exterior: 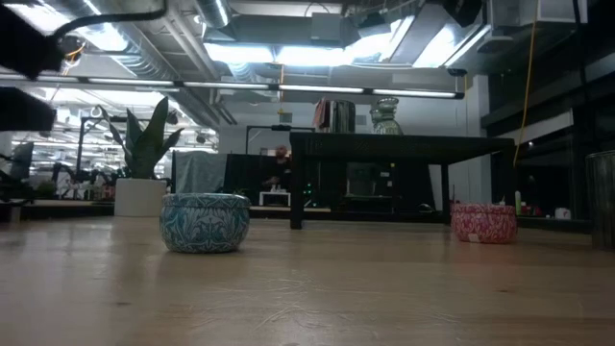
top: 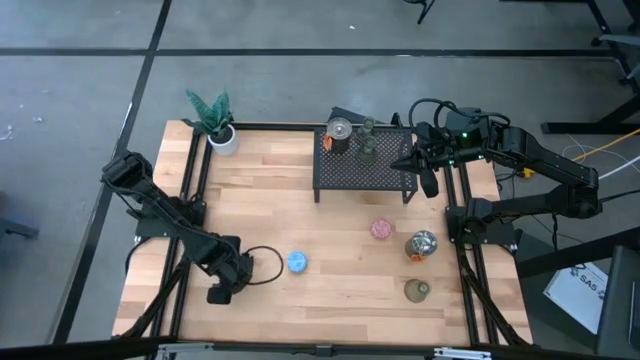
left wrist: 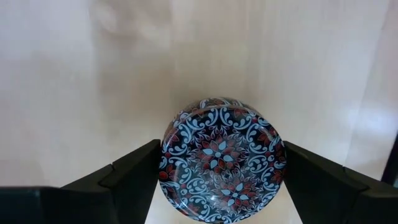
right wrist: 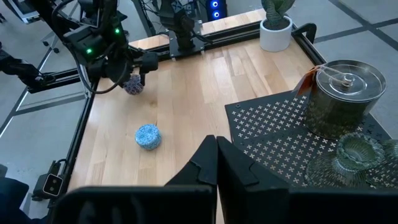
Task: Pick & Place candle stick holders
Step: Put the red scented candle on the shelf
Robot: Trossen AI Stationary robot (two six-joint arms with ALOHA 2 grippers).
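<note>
I have the left arm reaching from its base at the table's nine o'clock edge down toward seven o'clock, elbow bent, wrist pitched straight down at the wooden table top (top: 300, 215). The left gripper (left wrist: 222, 171) stands with its two dark fingers (left wrist: 127, 177) spread to either side of a small round candle holder with a dark lid patterned in white, blue and red scrollwork (left wrist: 222, 160). The fingers flank the lid closely and grip it.

The right arm is folded at the two o'clock corner, with the right gripper (right wrist: 216, 160) held above the edge of the black perforated mesh rack (top: 365, 170), fingers pressed together and holding nothing.

On the rack at twelve o'clock I see a larger silvery lidded holder with an orange tag (right wrist: 341, 93) and, just beside it, two olive-green glass holders (right wrist: 357, 152).

On the table top, a blue patterned round holder (top: 297, 262) sits near six o'clock, just beside the left gripper. A pink round holder (top: 381, 229) lies toward four o'clock, a rounded silvery holder with orange accents (top: 421, 245) near it, and an olive-green holder (top: 417, 290) at five o'clock.

A white-potted green plant (top: 219, 128) stands at eleven o'clock.
</note>
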